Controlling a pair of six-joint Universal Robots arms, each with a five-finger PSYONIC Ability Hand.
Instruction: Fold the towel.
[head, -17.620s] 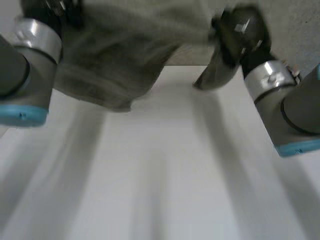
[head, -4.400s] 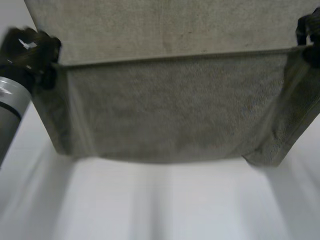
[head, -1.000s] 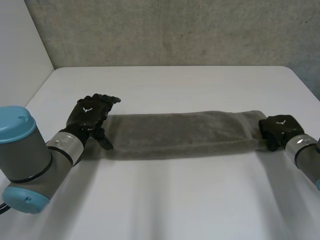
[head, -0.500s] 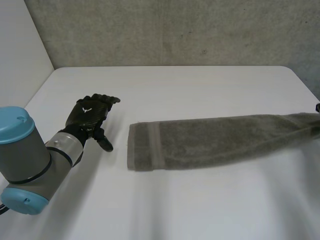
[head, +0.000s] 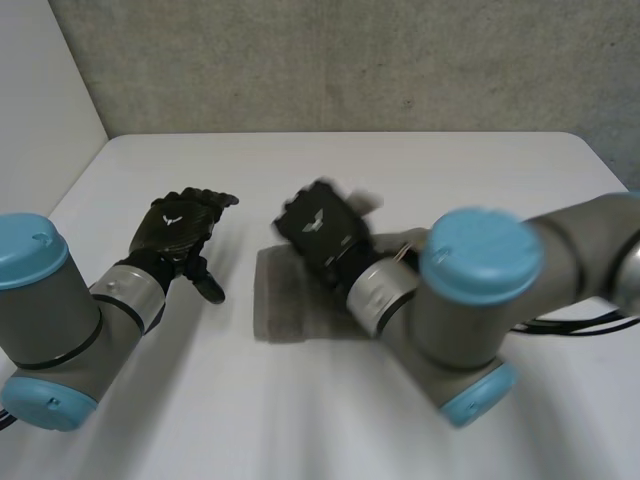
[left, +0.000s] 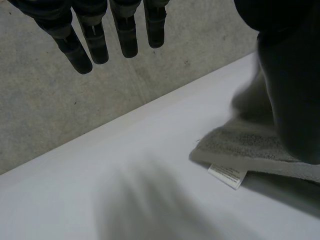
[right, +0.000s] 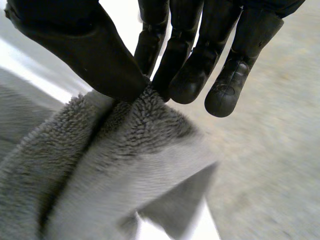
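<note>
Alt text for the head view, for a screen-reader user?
The right hand, reaching across the white table, pinches a grey towel over the towel's left end. The left hand is open beside it, apart from the towel.

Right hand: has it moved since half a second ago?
Yes. The right hand swung from the table edge at right toward the left hand, pinching the towel.

L black hand (head: 178, 228): fingers straight, relaxed. R black hand (head: 322, 232) at table centre, thumb+fingers pinching grey terry towel (right: 125, 165).
</note>
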